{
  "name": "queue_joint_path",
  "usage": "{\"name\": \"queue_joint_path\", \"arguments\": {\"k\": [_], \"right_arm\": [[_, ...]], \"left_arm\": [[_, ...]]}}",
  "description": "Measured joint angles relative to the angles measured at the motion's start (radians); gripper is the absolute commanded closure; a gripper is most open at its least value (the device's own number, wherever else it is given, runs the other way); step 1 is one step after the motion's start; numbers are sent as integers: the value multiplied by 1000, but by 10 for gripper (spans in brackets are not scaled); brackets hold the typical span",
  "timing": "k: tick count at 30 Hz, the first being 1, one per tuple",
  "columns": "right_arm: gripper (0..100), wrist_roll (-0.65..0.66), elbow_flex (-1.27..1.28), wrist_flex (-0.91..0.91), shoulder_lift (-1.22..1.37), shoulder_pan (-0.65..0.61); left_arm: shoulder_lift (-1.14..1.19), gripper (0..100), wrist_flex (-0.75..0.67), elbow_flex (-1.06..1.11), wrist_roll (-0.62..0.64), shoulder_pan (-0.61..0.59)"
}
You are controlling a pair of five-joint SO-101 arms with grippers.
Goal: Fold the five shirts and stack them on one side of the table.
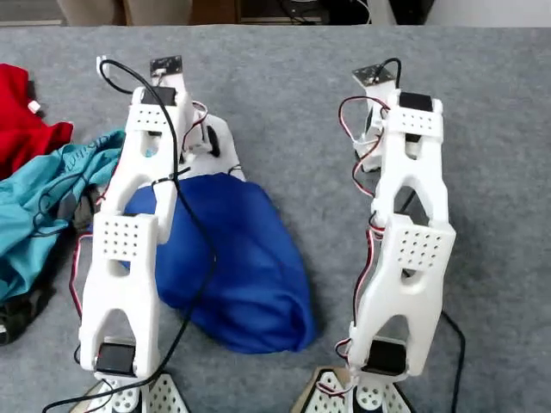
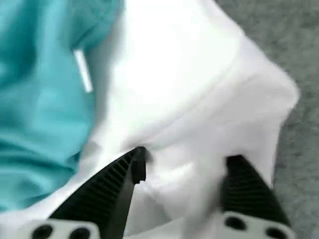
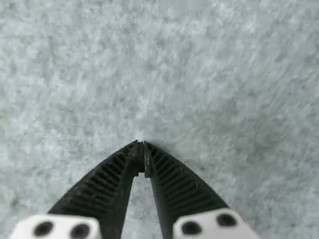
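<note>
1. The grey table (image 1: 482,86) has a fuzzy, felt-like surface.
2. The blue shirt (image 1: 250,275) is the biggest garment. It lies in a loose rounded heap between the two arms, partly under the left arm, with no print visible on it.
3. The teal shirt (image 1: 34,215) lies crumpled at the left edge of the table. In the high view it carries some pale print near the left arm, too small to read.
4. The red shirt (image 1: 21,120) lies bunched at the far left, touching the teal one.
5. The white shirt (image 2: 199,74) lies beside the teal shirt, just past the far end of the blue one. It is plain and wrinkled.
6. A dark cloth (image 1: 17,314), perhaps another shirt, sticks out under the teal shirt near the left edge.
7. The left gripper (image 2: 187,159) has its jaws wide apart, with a fold of the white shirt between them.
8. The right gripper (image 3: 143,149) is closed tip to tip, holds nothing, and points at bare table.
9. A small white tag (image 2: 82,69) sits on the teal shirt. No writing can be read on it.
</note>
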Motion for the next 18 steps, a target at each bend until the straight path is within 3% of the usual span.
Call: {"name": "queue_joint_path", "arguments": {"k": [8,18], "right_arm": [[991,0,0,-12,2,0],[991,0,0,-12,2,0]], "left_arm": [[77,980,2,-224,0,-9],[68,980,69,-608,-2,-161]]}}
